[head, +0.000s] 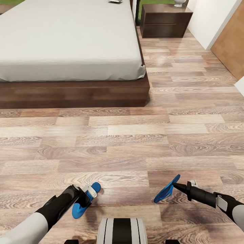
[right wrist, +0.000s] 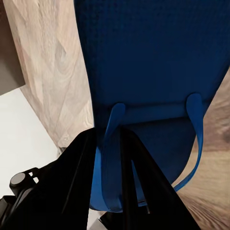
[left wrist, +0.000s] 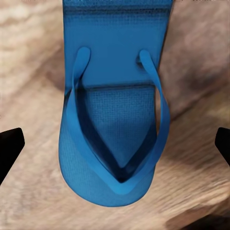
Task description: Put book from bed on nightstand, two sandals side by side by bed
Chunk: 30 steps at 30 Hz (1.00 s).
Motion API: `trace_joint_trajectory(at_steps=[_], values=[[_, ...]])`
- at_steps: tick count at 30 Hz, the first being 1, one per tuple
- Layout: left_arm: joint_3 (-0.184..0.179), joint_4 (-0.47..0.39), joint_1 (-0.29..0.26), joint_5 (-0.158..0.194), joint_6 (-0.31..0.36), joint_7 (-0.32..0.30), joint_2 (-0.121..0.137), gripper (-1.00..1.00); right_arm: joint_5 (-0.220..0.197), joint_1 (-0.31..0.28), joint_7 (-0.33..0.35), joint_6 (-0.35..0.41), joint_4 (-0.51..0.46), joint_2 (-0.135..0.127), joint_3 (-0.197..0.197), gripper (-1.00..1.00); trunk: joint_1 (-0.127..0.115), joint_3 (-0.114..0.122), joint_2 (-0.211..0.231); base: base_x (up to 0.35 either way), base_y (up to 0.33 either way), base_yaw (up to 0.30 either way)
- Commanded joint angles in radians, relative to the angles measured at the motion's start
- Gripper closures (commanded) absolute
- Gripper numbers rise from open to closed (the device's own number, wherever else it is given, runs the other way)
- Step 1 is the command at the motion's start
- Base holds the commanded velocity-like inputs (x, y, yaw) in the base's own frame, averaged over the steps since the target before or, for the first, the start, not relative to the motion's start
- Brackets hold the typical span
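Left gripper (head: 88, 197) – jaws spread wide, a blue sandal (head: 81, 203) between them, apparently untouched, low over the plank floor (head: 135, 142). Right gripper (head: 175, 184) – clenched on a strap of the second sandal (head: 166, 189), held tilted above the floor. Bed (head: 67, 51) ahead at left; book (head: 116, 1) at its far edge. Nightstand (head: 165, 20) far right of the bed.

There were two blue sandals, one sandal (head: 82, 203) at the left pincer (head: 86, 197) and the other sandal (head: 166, 190) at the right pincer (head: 175, 184). Two pincers were in sight. One bed (head: 67, 91) stood on the floor, with one nightstand (head: 164, 21) beside it. One book (head: 115, 1) lay at the bed's far edge, and one pale object (head: 180, 3) sat on the nightstand.
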Motion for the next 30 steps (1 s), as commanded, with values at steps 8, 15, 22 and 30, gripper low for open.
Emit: trace_joint_trajectory(at_steps=[8, 15, 22, 30], values=[[-0.002, -0.003, -0.001, -0.004, 0.004, -0.004, 0.0, -1.0, -0.012, 0.0, 0.014, 0.002, 0.003, -0.002, 0.007, 1.0, 0.0, -0.001, 0.0, 0.0, 0.0, 0.0], [-0.003, -0.003, -0.001, -0.004, 0.004, -0.004, 0.001, -1.0, -0.011, 0.0, 0.014, 0.001, 0.003, -0.004, 0.007, 1.0, 0.0, -0.001, 0.0, 0.0, 0.0, 0.0], [-0.003, -0.004, -0.001, -0.004, 0.004, -0.004, 0.003, -1.0, -0.011, 0.0, 0.015, 0.002, 0.003, -0.006, 0.007, 1.0, 0.0, -0.001, 0.0, 0.0, 0.0, 0.0], [-0.003, -0.004, -0.001, -0.004, 0.003, -0.003, 0.003, -1.0, -0.011, 0.002, 0.015, 0.002, 0.003, -0.015, 0.007, 1.0, 0.0, -0.001, 0.0, 0.0, 0.0, 0.0]])
